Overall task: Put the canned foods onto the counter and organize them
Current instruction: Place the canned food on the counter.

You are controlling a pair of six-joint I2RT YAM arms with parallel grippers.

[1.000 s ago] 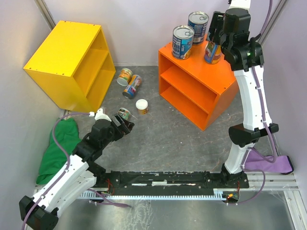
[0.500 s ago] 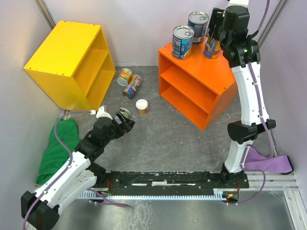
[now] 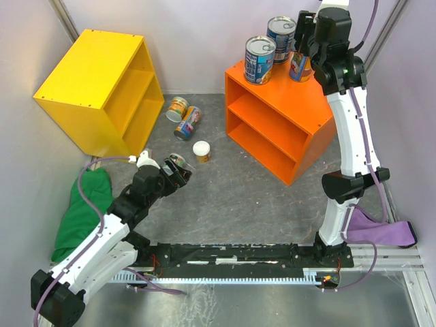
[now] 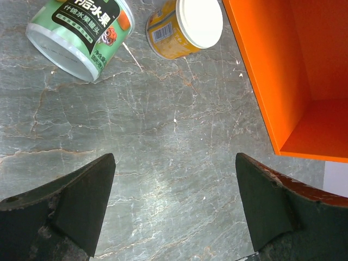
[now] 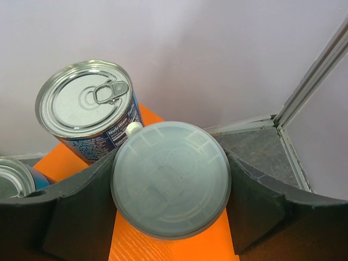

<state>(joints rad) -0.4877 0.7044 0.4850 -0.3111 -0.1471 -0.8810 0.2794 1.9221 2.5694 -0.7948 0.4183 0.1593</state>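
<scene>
Carries a pale-lidded can (image 5: pixel 169 187) slightly further back than a second ago, right gripper (image 5: pixel 171 163) clamped on it, upright over the counter (image 3: pixel 293 102) beside a blue tin (image 3: pixel 281 37), probably for a tidy row. Holds left gripper (image 4: pixel 174 206) wide apart near a green-labelled can (image 4: pixel 81 32) lying on its side.

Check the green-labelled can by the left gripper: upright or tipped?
Tipped. The green-labelled can lies on its side on the grey floor, its label running along its length and one round end facing sideways.

green can (image 4: pixel 76 35), yellow can (image 4: pixel 182 27), orange counter (image 4: pixel 272 65); left gripper (image 4: pixel 175 160) wide
</scene>
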